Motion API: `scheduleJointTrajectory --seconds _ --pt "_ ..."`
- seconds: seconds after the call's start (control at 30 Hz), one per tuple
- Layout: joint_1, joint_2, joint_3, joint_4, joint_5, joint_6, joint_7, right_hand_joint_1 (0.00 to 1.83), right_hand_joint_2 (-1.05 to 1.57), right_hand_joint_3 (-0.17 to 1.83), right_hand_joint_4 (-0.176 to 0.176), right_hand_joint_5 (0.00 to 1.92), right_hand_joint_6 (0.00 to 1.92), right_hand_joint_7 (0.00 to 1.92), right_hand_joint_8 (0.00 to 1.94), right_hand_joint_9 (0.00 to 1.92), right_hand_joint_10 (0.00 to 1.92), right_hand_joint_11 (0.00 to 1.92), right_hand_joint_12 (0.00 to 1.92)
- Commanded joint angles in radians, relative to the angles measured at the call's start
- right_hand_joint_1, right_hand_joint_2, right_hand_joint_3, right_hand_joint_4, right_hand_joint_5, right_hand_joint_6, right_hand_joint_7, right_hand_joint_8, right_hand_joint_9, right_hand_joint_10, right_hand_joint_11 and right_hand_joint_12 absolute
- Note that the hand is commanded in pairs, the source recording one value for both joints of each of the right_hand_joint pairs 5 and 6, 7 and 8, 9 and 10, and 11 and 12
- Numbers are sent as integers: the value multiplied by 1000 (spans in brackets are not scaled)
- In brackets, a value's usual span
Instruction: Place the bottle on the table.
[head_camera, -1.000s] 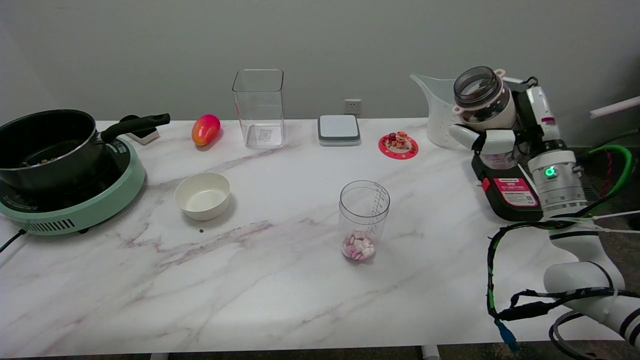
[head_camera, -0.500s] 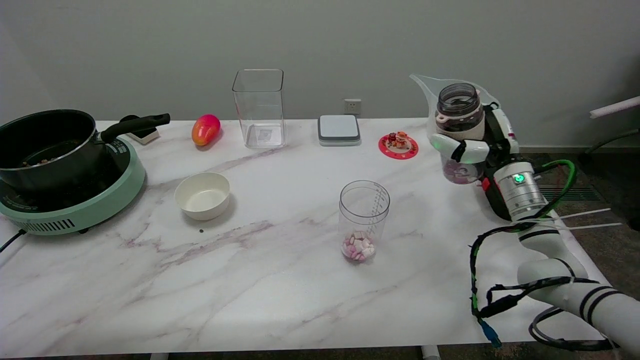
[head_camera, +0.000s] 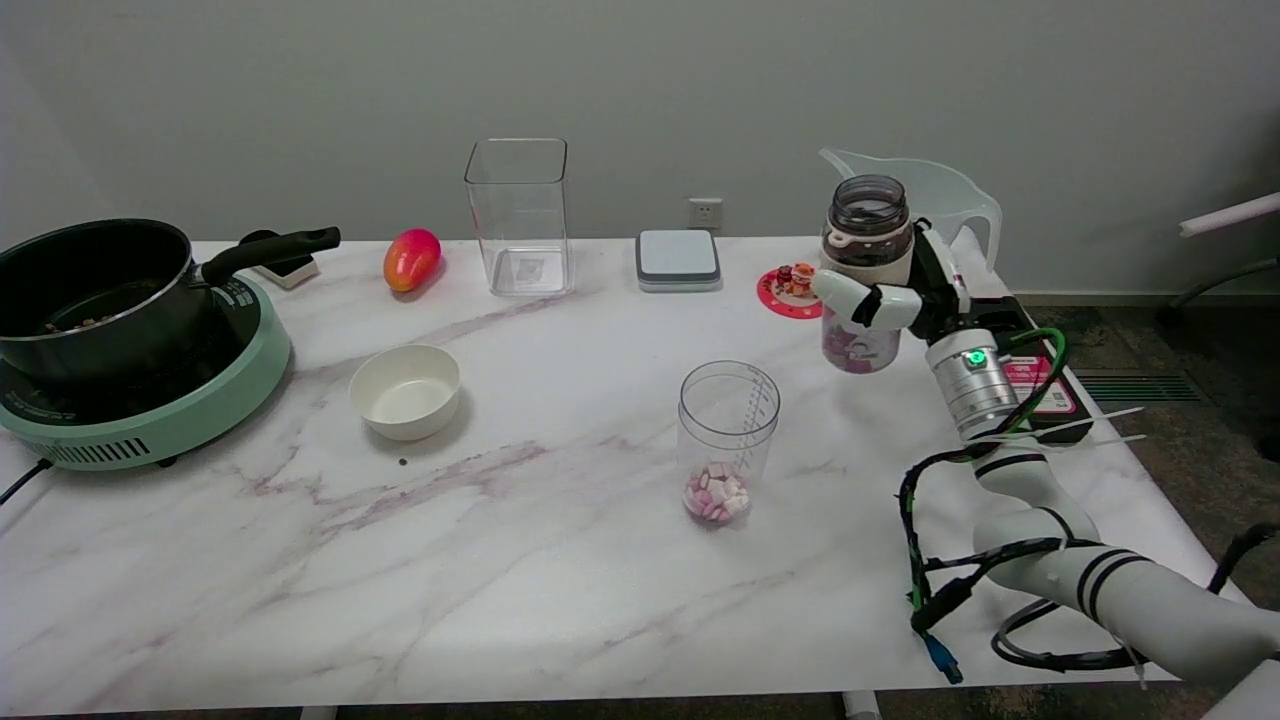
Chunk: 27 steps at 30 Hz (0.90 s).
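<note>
Bottle of clear plastic with a dark open neck (head_camera: 866, 280) stays upright so nothing spills; our right hand (head_camera: 893, 302) wraps it, seemingly just above the white marble bench (head_camera: 520, 560).

Open marble: table (head_camera: 560, 560) bare across the near half.
Obstacles centre: clear cup (head_camera: 727, 440), white bowl (head_camera: 405, 390).
Far row: tall container (head_camera: 518, 215), coaster (head_camera: 795, 292), jug (head_camera: 935, 200).
Left: pot (head_camera: 95, 290).

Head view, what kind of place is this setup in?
Likely a mock kitchen in a lab or office: a pot on a green cooktop, a bowl and jars on a marble-look table, against a bare wall.
</note>
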Motion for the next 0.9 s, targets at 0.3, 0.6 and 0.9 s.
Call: scheduleJointTrajectory --seconds 0.3,0.6,0.9 --pt "116 -128 -59 -251 93 -42 142 1506 395 1268 0 1159 1159 1477 1477 1335 1335 1190 1190" --pt "165 -141 -63 -303 84 -61 144 1508 366 1301 0 1157 1157 1475 1475 1329 1329 1185 1185" --pt "194 -156 -67 -326 83 -62 135 1504 305 1285 0 1136 1136 1449 1449 1307 1307 1161 1161"
